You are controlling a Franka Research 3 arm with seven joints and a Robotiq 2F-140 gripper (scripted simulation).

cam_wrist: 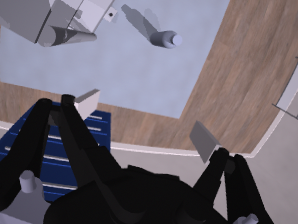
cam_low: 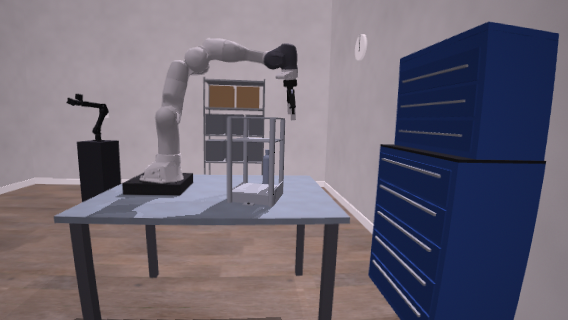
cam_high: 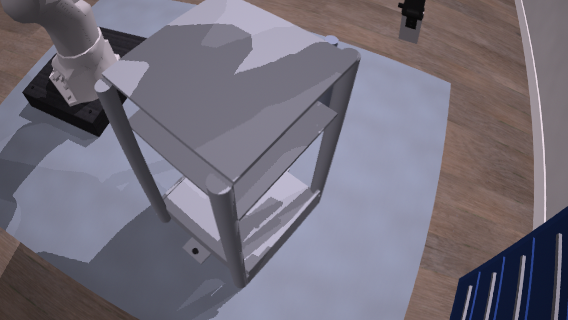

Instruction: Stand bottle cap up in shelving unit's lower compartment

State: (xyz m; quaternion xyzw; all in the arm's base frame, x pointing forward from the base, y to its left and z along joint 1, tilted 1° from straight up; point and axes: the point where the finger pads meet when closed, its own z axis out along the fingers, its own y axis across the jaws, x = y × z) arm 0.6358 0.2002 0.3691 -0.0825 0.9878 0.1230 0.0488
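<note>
The bottle (cam_wrist: 165,39) stands on the grey surface (cam_low: 310,210), just behind the shelving unit (cam_low: 230,150) on the side away from me. From the room view only a pale sliver of the bottle (cam_low: 267,162) shows between the unit's far posts. From overhead just its round cap (cam_high: 331,39) peeks out past the top shelf's far corner, at about two o'clock from the middle of that shelf.

The claw (cam_low: 291,111) hangs high in the air, well above the bottle and off to its right as I look across the room. It sits higher than the unit's top shelf and out beyond the unit's right edge. Its fingers point down and stand spread as wide as they go, with nothing between them. In the wrist view the bottle lies at roughly twelve o'clock from the gap between the two pale fingertips, well apart from them. It looks tilted there only because the camera looks down at a slant. In the overhead view the claw (cam_high: 411,25) shows at the top edge, at about three o'clock from the cap, over the wooden floor (cam_high: 480,125) rather than over the surface.

The unit's lower compartment holds nothing that I can see. The arm's black base (cam_low: 134,189) sits on the surface at nine o'clock from the unit. A blue drawer cabinet (cam_low: 475,150) stands to the right of the table.
</note>
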